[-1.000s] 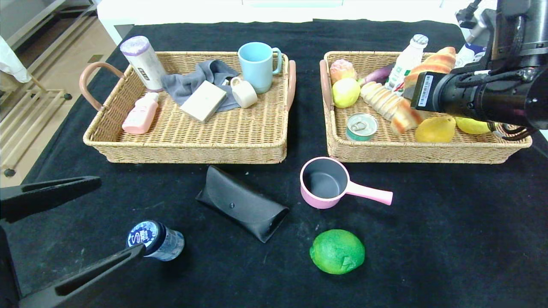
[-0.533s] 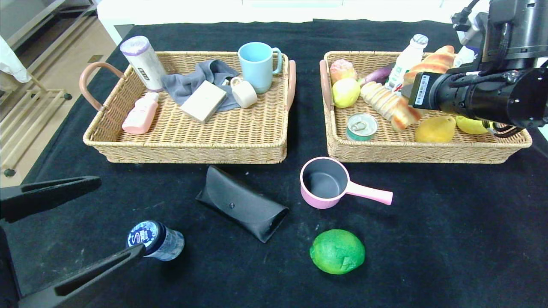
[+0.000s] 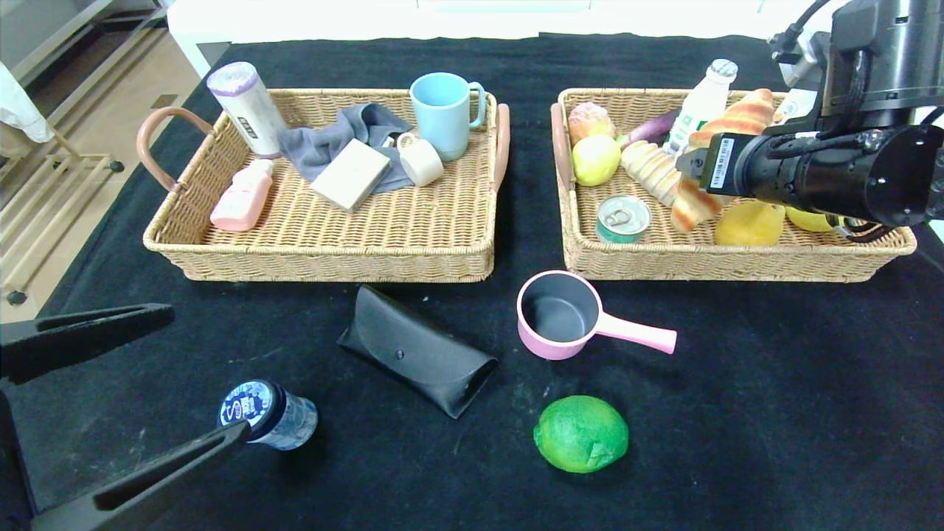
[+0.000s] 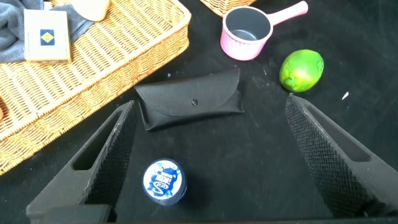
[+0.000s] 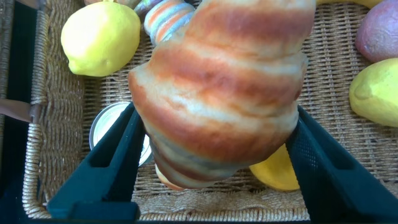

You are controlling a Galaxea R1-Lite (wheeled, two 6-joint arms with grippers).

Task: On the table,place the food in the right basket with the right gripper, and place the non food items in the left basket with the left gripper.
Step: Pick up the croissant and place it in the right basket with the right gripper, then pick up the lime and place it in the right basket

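Now croissant (image 5: 217,87) between parted right fingers (image 5: 112,155), seemingly loose.

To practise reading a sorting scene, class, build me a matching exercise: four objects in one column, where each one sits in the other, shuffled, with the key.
Things:
1. blue mug
2. tin can
3. green lime
4. black glasses case

Places:
A. in the right basket
B. on the table, in front of the pink pot
C. in the left basket
D. on the table, in front of the left basket

Pairs: 1-C, 2-A, 3-B, 4-D
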